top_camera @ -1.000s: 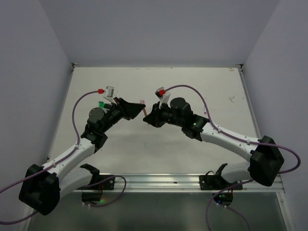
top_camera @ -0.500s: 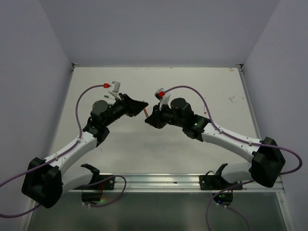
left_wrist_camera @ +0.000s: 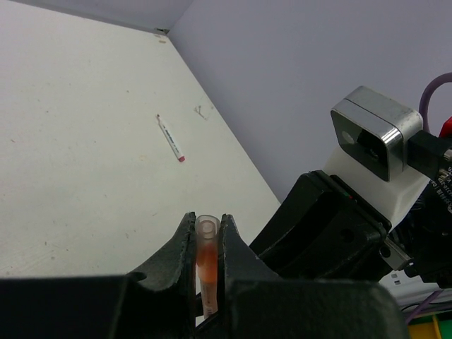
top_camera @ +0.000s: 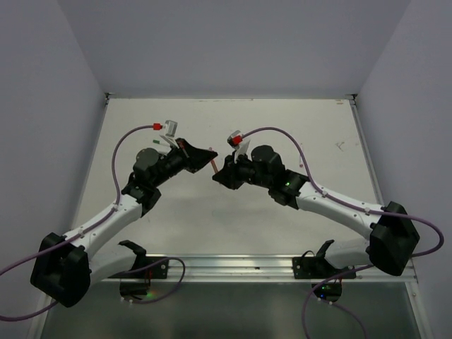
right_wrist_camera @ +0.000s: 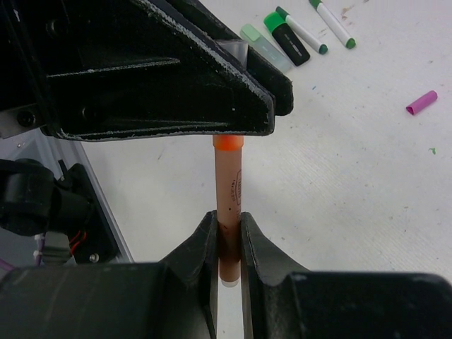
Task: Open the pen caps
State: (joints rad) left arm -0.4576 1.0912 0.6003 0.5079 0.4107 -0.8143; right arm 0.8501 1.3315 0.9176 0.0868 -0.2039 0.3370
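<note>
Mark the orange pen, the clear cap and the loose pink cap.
orange pen [right_wrist_camera: 228, 191], right wrist view, mid-barrel.
clear cap [left_wrist_camera: 206, 261], left wrist view, orange-tinted middle.
pink cap [right_wrist_camera: 421, 102], right wrist view, its middle.

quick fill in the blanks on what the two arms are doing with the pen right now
1. The orange pen is gripped by ____ grippers.
2. The left gripper is shut on the pen's clear cap, the right gripper on its ____.
3. The pink cap lying on the table is held by ____ gripper.

Missing words: both; body; neither
</note>
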